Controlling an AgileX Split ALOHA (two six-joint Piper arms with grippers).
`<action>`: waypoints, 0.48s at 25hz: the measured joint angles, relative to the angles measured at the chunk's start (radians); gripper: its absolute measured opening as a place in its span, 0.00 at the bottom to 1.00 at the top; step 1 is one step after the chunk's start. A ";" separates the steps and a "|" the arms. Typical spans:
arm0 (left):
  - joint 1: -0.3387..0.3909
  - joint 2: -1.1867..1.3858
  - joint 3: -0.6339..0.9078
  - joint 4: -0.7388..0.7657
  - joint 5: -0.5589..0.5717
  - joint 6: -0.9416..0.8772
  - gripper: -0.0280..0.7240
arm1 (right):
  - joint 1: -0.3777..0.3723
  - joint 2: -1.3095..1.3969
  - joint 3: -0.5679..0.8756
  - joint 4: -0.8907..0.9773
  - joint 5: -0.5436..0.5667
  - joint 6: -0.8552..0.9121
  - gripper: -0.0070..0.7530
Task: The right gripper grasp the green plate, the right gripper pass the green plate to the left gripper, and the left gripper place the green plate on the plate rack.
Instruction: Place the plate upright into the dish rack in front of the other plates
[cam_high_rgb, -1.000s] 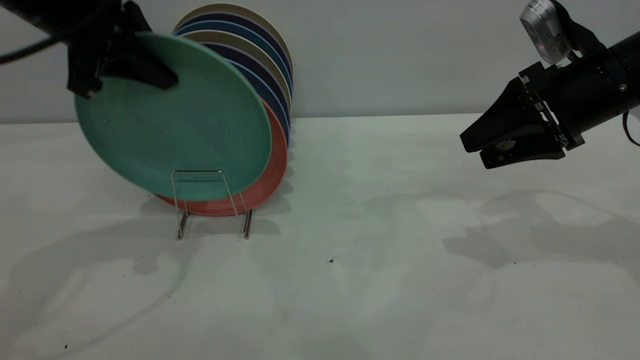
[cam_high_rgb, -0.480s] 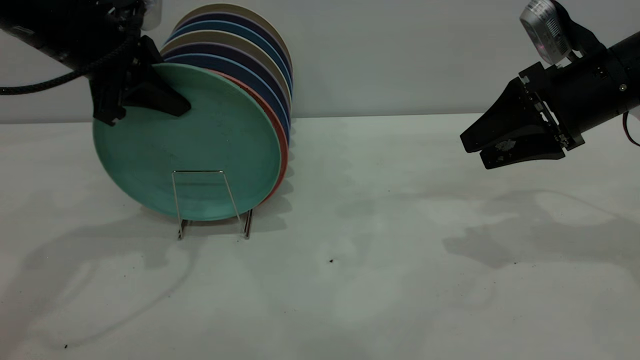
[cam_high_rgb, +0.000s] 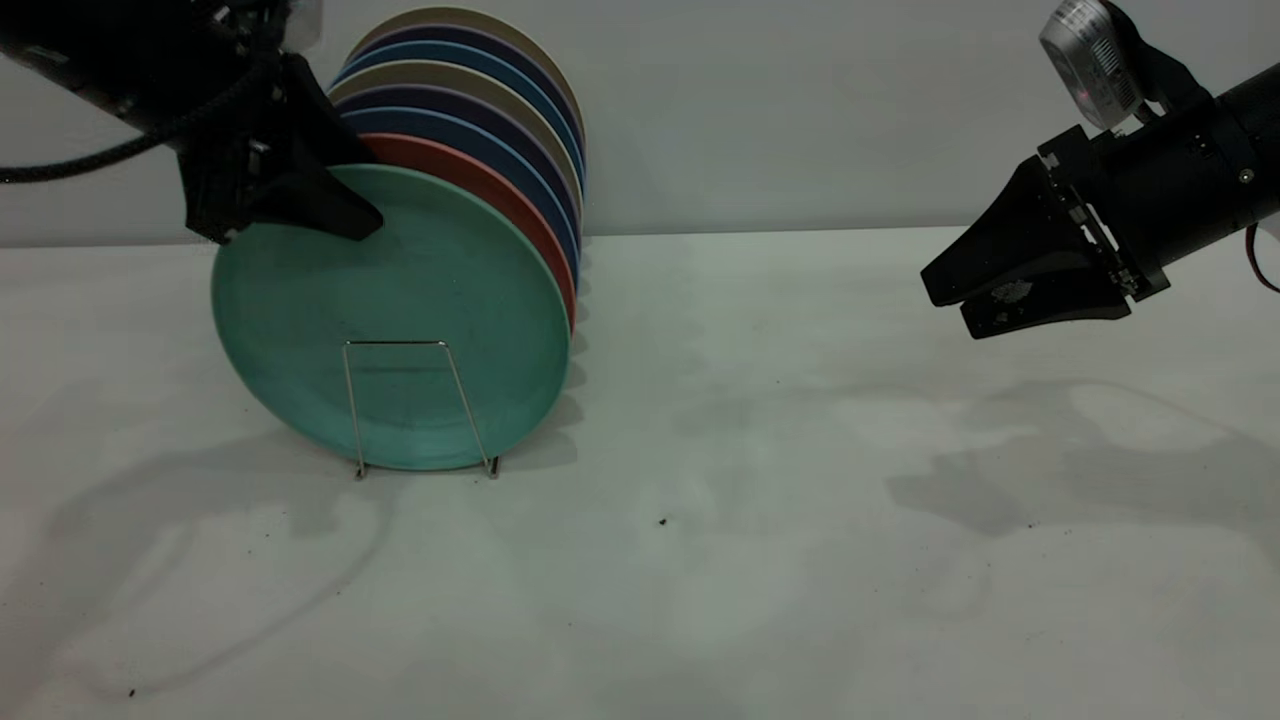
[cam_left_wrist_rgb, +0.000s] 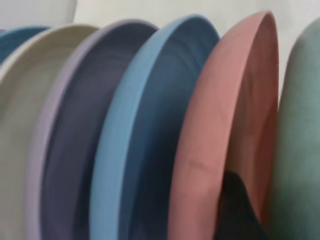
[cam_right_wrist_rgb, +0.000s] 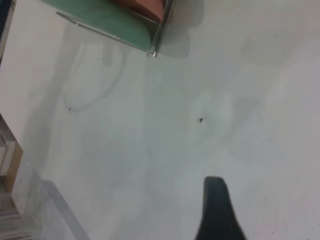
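The green plate (cam_high_rgb: 400, 320) stands nearly upright in the front slot of the plate rack (cam_high_rgb: 395, 343), just behind its front wire loop, with a gap between it and the salmon plate (cam_high_rgb: 470, 170). My left gripper (cam_high_rgb: 290, 215) is opening at the green plate's upper left rim. In the left wrist view one black finger (cam_left_wrist_rgb: 235, 210) sits between the salmon plate (cam_left_wrist_rgb: 225, 125) and the green plate (cam_left_wrist_rgb: 300, 150). My right gripper (cam_high_rgb: 945, 305) hangs open and empty above the table at the far right. Its wrist view shows one finger (cam_right_wrist_rgb: 215, 200), the rack's foot (cam_right_wrist_rgb: 160, 30) and the green plate's edge (cam_right_wrist_rgb: 110, 17).
Behind the salmon plate the rack holds several more plates, blue, navy and beige (cam_high_rgb: 500, 90), packed close together. The white table (cam_high_rgb: 760, 520) stretches between the rack and the right arm. A grey wall runs along the back.
The left gripper has come down and slightly right with the green plate. The plate's lower edge has dropped from above the rack into the front slot. The right arm has not moved.
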 joint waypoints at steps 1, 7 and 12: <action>0.000 -0.009 0.000 0.001 0.003 0.000 0.64 | 0.000 0.000 0.000 0.000 -0.001 0.000 0.70; 0.000 -0.107 0.000 0.111 0.064 -0.016 0.66 | 0.000 0.000 0.000 -0.015 -0.006 0.000 0.70; 0.000 -0.174 0.000 0.306 0.123 -0.210 0.66 | 0.000 0.000 0.000 -0.021 -0.007 0.000 0.70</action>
